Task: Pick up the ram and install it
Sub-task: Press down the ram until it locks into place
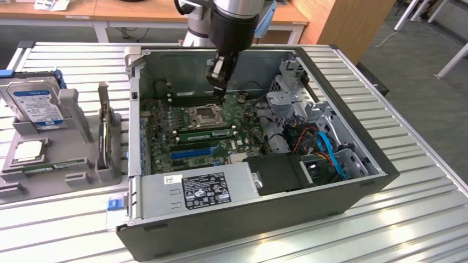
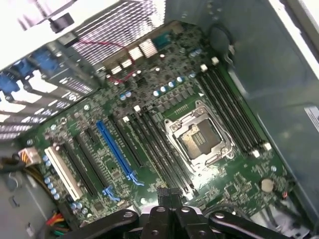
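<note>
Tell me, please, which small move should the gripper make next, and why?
Probably a slow, straight descent: the shut gripper hangs above the motherboard, over the long memory slots beside the empty processor socket, not yet touching them.

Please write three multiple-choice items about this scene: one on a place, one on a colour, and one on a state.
1. Where is the gripper?
A. Over the hard drive
B. Inside the open case, over the motherboard
C. Beside the case, over the table

2. What colour is the long slot next to the white slot?
A. Red
B. Blue
C. Yellow

3. In what state is the processor socket?
A. Covered by a fan cooler
B. Buried under cables
C. Uncovered, with no cooler on it

Answers:
1. B: the gripper hangs within the case walls, above the motherboard.
2. B: the slot is plainly blue.
3. C: the processor socket shows its bare metal frame.
</note>
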`<action>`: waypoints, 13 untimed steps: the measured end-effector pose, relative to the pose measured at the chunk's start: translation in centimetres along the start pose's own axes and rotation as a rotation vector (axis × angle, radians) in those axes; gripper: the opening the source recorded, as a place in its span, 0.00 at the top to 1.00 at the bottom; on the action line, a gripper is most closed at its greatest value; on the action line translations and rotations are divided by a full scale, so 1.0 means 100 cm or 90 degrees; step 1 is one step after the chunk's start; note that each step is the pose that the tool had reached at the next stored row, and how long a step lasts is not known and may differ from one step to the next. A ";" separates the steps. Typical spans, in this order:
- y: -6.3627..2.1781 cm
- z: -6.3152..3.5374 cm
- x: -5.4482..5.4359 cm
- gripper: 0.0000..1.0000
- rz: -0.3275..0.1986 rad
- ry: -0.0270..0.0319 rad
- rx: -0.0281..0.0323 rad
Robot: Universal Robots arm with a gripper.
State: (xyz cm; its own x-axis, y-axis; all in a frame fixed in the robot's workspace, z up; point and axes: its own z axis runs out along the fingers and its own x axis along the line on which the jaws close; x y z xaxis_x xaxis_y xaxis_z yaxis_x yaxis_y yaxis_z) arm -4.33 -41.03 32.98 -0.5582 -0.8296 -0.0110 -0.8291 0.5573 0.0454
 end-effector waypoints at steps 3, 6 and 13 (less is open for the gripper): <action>0.0000 0.0001 0.000 0.90 0.035 -0.0016 0.0004; 0.0000 0.0002 0.000 0.90 0.070 -0.0032 0.0008; 0.0000 0.0005 0.000 0.90 0.151 -0.0069 0.0017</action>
State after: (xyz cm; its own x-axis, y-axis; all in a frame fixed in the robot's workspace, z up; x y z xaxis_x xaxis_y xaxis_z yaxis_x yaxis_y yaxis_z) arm -4.33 -41.03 32.92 -0.7375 -0.6752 -0.0110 -0.6749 0.7365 0.0454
